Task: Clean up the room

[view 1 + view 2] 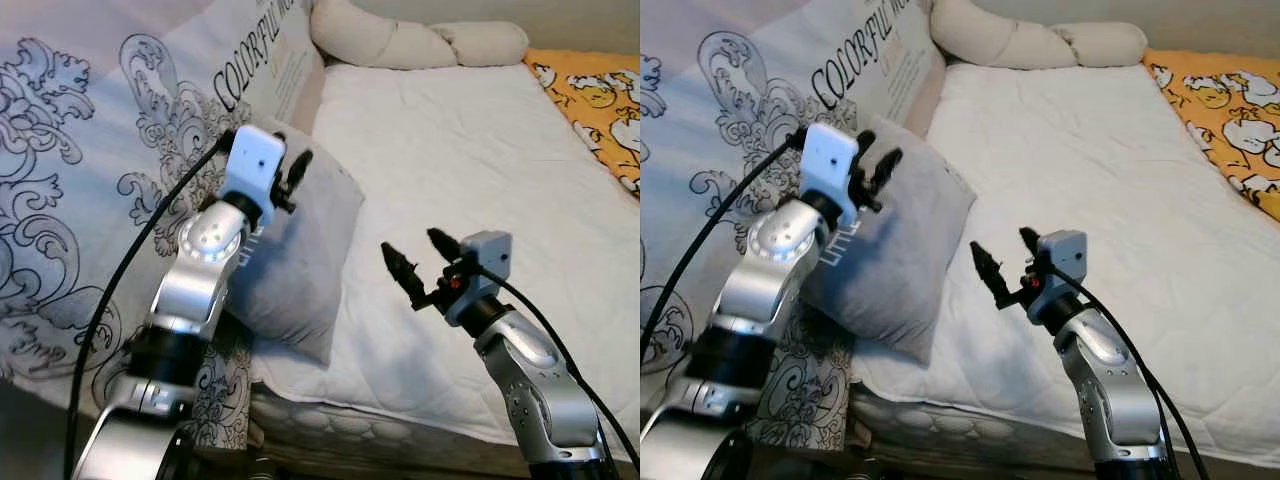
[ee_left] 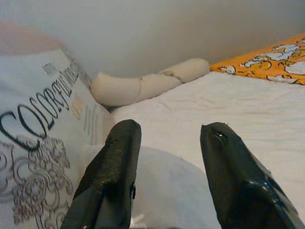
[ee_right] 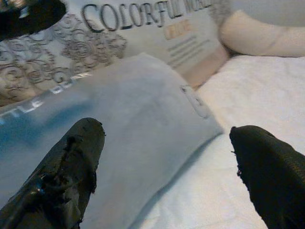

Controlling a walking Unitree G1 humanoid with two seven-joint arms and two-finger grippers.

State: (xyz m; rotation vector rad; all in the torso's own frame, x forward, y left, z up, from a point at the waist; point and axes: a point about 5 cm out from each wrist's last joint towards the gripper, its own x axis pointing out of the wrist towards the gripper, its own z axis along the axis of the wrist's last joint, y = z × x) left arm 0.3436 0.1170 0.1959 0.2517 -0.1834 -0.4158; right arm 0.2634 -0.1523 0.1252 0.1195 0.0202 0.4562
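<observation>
Left gripper point(image 1: 291, 180) raised over grey pillow point(image 1: 300, 260), fingers parted, holding nothing. Right gripper point(image 1: 418, 258) hovers above white mattress point(image 1: 460, 150), fingers spread wide, pointing at pillow. I see pillow propped at mattress's left edge against patterned duvet point(image 1: 80, 150). Cream bolster point(image 1: 400, 40) along head edge; orange sheet point(image 1: 600, 100) at right edge.
</observation>
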